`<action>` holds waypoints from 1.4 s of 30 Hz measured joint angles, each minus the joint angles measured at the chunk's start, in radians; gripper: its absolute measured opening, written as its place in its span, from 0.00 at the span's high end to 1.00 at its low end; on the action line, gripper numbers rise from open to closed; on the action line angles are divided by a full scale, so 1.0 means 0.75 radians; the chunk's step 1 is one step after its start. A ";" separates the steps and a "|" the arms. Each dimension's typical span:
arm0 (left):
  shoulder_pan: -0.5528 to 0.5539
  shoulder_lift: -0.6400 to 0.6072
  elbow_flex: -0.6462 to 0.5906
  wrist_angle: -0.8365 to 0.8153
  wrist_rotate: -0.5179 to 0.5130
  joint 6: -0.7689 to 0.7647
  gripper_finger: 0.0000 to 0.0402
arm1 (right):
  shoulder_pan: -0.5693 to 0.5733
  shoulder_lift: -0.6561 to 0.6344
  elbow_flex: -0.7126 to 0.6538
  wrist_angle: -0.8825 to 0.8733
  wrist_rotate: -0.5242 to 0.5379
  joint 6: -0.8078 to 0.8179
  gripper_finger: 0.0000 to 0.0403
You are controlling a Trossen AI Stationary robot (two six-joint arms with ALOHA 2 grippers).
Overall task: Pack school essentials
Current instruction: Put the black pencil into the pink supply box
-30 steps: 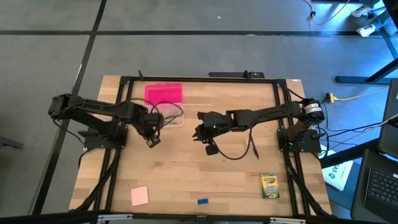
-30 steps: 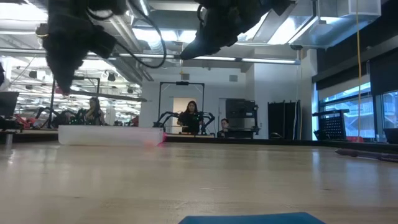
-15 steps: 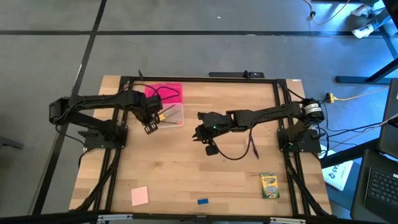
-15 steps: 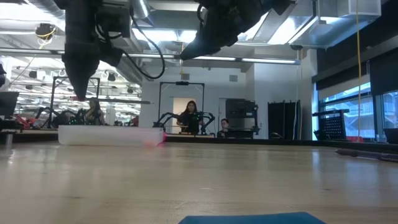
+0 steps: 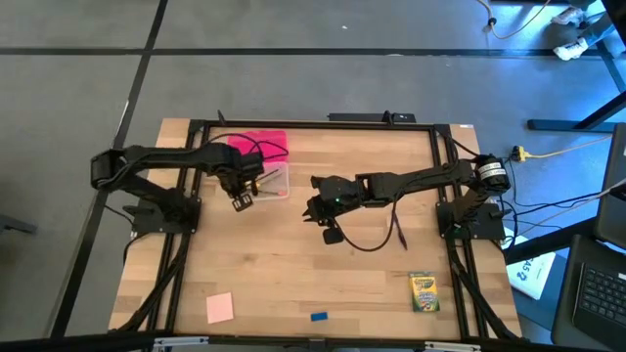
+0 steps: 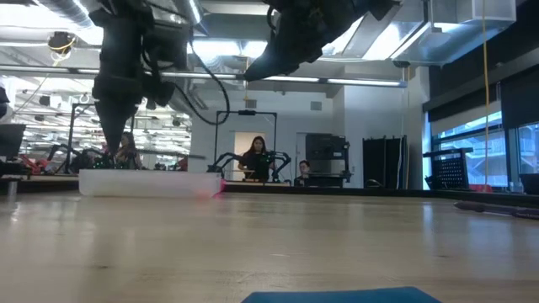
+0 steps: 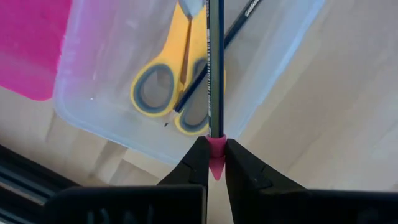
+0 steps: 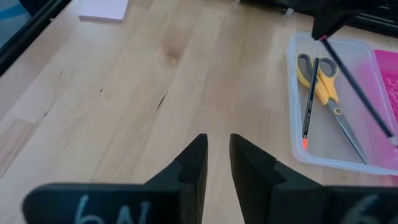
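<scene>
my left gripper (image 7: 211,163) clenches a pencil (image 7: 215,74) by its pink eraser end, tip aimed toward twelve o'clock over the clear box (image 7: 112,134), above the scissors (image 7: 163,93); my right gripper (image 8: 216,163) waits, slightly parted.

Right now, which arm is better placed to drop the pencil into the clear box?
Left. Its gripper is shut on the pencil directly above the clear box; the right gripper hovers empty over bare table.

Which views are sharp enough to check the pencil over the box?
Left wrist view: pencil crisp, pinched in the left gripper above the scissors in the box. Right wrist view: box contents clear, the right gripper slightly soft. Low view: arms are backlit silhouettes, the near blue eraser blurred.
</scene>
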 joint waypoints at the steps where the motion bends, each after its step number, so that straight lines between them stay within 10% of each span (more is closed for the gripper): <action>1: 0.000 0.018 0.000 0.000 0.000 0.001 0.95 | 0.000 0.000 0.000 0.000 0.000 0.000 0.82; 22: 0.007 0.232 -0.001 0.029 -0.001 -0.006 0.95 | 0.000 0.000 0.000 0.001 0.000 -0.004 0.82; 42: 0.007 0.232 -0.001 0.034 -0.001 -0.008 0.74 | 0.000 0.000 0.000 0.001 0.000 -0.003 0.82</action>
